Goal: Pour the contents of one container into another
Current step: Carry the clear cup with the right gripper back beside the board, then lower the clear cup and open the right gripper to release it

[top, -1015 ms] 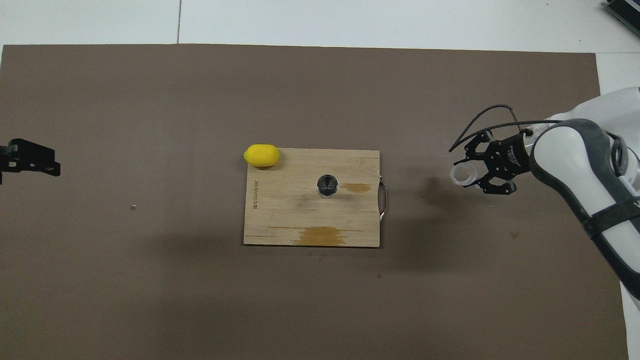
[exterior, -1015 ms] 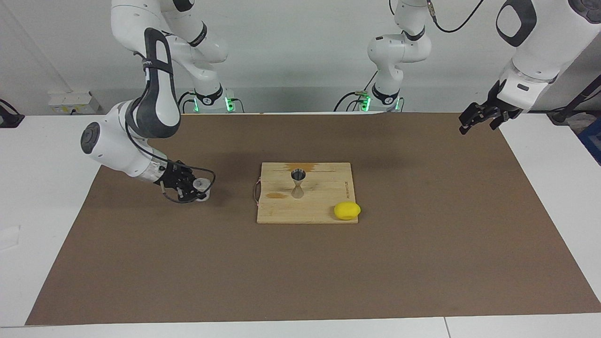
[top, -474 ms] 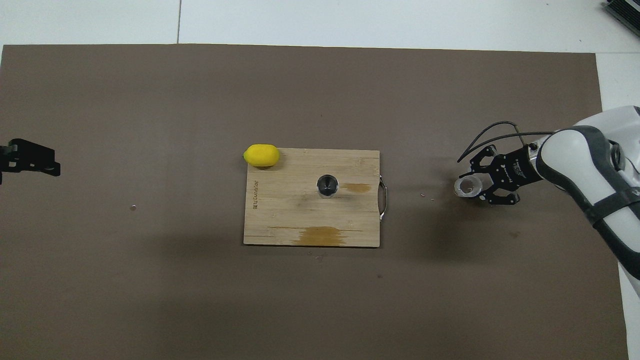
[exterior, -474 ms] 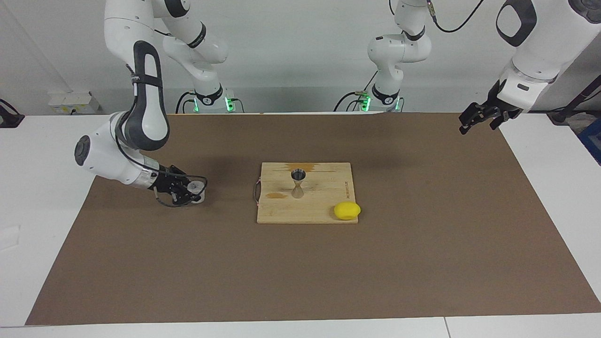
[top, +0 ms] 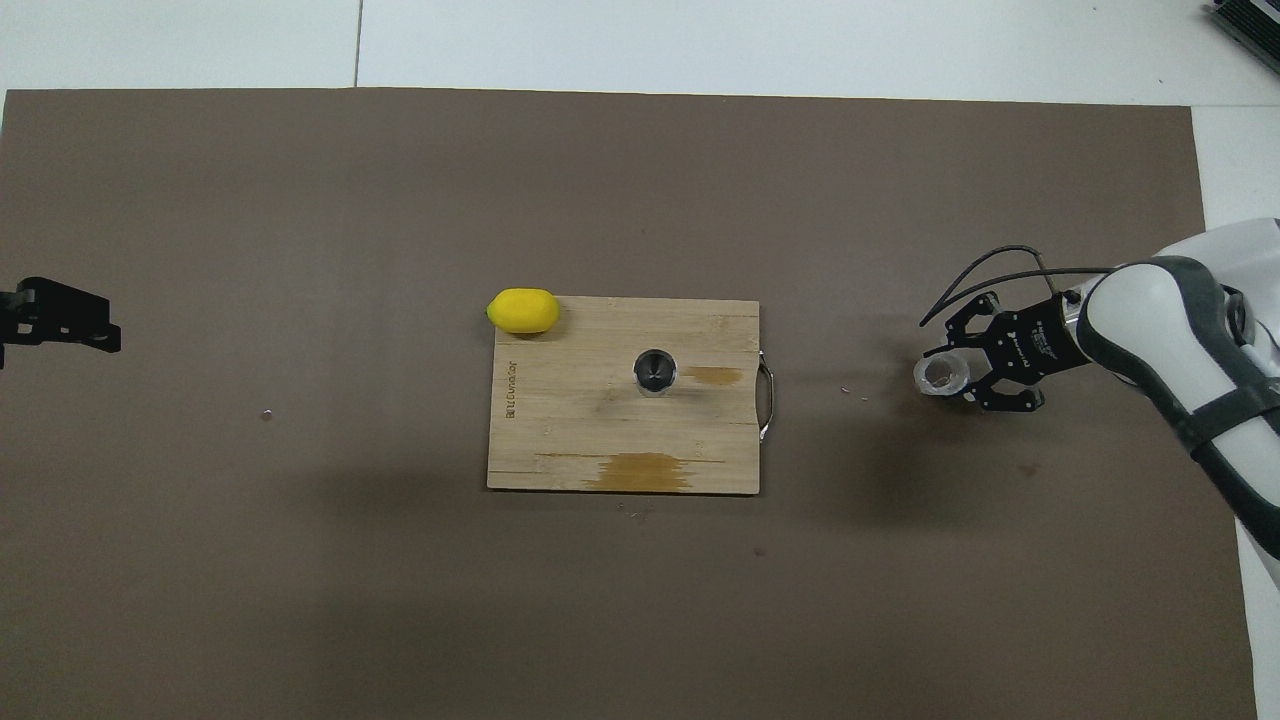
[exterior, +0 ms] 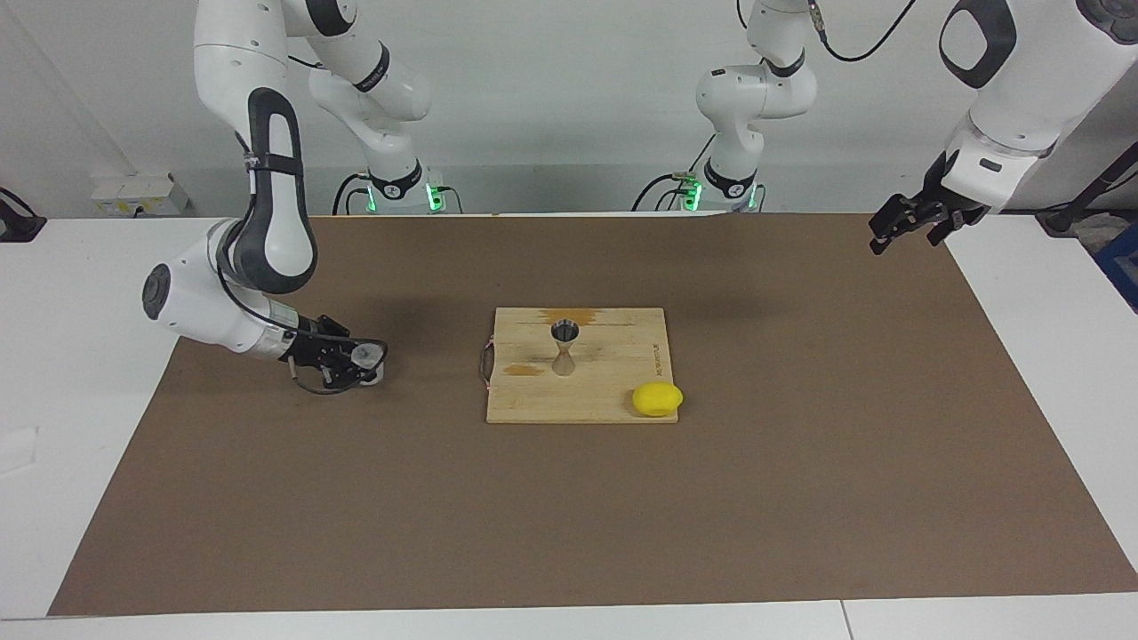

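Note:
The clear cup [exterior: 367, 356] stands low at the mat toward the right arm's end of the table, upright, beside the cutting board. My right gripper [exterior: 360, 360] is shut on the cup, one finger on each side; it also shows in the overhead view [top: 950, 374] with the cup [top: 938, 374]. The steel hourglass jigger [exterior: 564, 348] stands upright on the middle of the wooden board [exterior: 613, 404]; the overhead view shows the jigger [top: 655, 370] too. My left gripper [exterior: 902, 242] waits, open and empty, above the mat's edge at the left arm's end [top: 105, 338].
A yellow lemon [exterior: 657, 398] lies at the board's corner farthest from the robots, toward the left arm's end. The board [top: 560, 440] has a wire handle [top: 767, 400] facing the cup. A brown mat [exterior: 569, 516] covers the table.
My right gripper has moved with the cup away from the board, toward the right arm's end, and lowered to the mat. The left arm has not moved.

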Tool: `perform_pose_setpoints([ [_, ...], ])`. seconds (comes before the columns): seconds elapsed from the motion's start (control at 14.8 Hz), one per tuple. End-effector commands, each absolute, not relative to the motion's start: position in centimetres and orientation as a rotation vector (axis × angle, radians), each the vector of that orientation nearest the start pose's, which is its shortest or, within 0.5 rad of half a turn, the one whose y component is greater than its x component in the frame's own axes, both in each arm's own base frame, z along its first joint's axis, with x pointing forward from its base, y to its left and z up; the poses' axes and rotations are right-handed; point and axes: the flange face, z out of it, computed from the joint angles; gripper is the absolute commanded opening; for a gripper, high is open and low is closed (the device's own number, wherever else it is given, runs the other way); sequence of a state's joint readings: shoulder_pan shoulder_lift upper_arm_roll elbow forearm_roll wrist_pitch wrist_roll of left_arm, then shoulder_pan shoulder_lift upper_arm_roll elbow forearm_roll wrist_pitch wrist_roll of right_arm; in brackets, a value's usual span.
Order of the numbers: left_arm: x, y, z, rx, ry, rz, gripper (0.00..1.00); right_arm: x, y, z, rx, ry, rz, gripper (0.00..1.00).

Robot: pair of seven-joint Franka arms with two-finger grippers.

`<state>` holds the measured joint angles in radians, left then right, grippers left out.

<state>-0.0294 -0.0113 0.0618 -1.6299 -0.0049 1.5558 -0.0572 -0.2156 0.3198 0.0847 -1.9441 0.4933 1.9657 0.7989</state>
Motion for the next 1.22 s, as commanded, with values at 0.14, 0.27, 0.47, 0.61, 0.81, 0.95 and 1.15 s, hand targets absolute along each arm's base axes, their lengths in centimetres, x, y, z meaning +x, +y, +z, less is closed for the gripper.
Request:
perform_pose_setpoints([
  [0.14, 53.9, 1.7, 60.1, -3.155, -0.163, 0.085, 1.00, 57.5, -5.0, 34.3, -2.282, 1.508, 0.511, 0.89],
  [0.27, 53.9, 1.7, 60.1, -3.155, -0.163, 0.085, 1.00, 57.4, -5.1, 35.4, -2.299, 1.499, 0.483, 0.90],
  [0.47, 53.9, 1.7, 60.1, -3.155, -0.163, 0.085, 1.00, 57.1, -4.9, 35.0, -2.312, 1.509, 0.471, 0.86],
  [0.61, 53.9, 1.7, 60.1, -3.155, -0.163, 0.085, 1.00, 56.8, -4.3, 33.5, -2.277, 1.599, 0.435, 0.80],
  [0.81, 53.9, 1.7, 60.1, -3.155, -0.165, 0.086, 1.00, 56.6, -3.0, 32.8, -2.287, 1.599, 0.444, 0.79],
  [0.95, 53.9, 1.7, 60.1, -3.155, -0.165, 0.086, 1.00, 56.6, -3.2, 33.2, -2.292, 1.589, 0.444, 0.84],
  [1.15, 53.9, 1.7, 60.1, -3.155, -0.165, 0.086, 1.00, 56.4, -3.1, 35.6, -2.350, 1.507, 0.402, 0.92],
])
